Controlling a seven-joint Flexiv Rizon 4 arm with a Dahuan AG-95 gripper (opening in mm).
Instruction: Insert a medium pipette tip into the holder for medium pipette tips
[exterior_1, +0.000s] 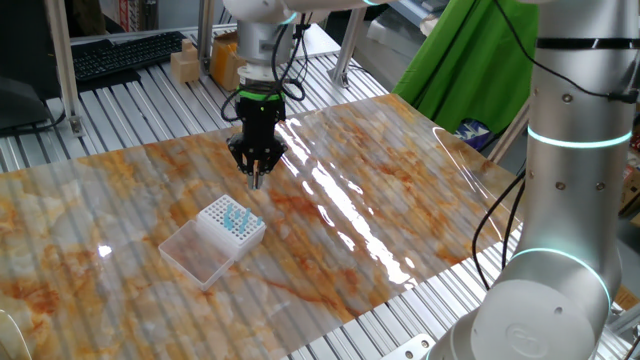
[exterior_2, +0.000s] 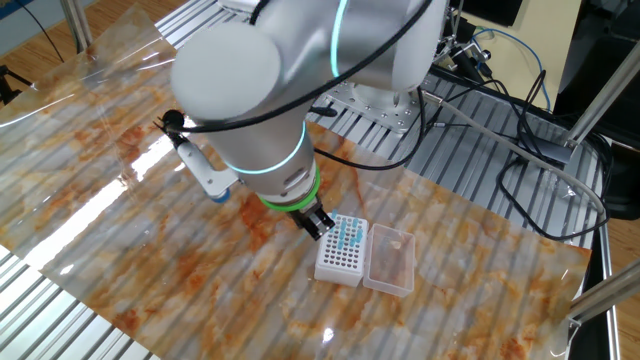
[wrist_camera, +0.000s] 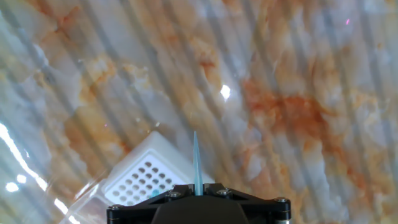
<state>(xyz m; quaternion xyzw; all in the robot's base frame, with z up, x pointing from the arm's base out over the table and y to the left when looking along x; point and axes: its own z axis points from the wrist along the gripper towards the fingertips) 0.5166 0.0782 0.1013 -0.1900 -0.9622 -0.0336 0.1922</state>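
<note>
My gripper (exterior_1: 256, 178) is shut on the medium pipette tip (wrist_camera: 196, 163), a thin pale-blue tapered tip that sticks out from between the black fingers and points down. It hangs above the table, just behind and right of the holder for medium pipette tips (exterior_1: 231, 224), a small white box with a gridded top and a cluster of light-blue tips. In the hand view the holder's white gridded top (wrist_camera: 144, 177) lies to the lower left of the tip. In the other fixed view the holder (exterior_2: 342, 251) sits just right of the gripper (exterior_2: 318, 222).
The holder's clear lid (exterior_1: 196, 253) lies open beside the box, also seen in the other fixed view (exterior_2: 391, 260). The table is covered by a glossy marbled orange sheet (exterior_1: 380, 200). The lower part of my own arm stands at the right.
</note>
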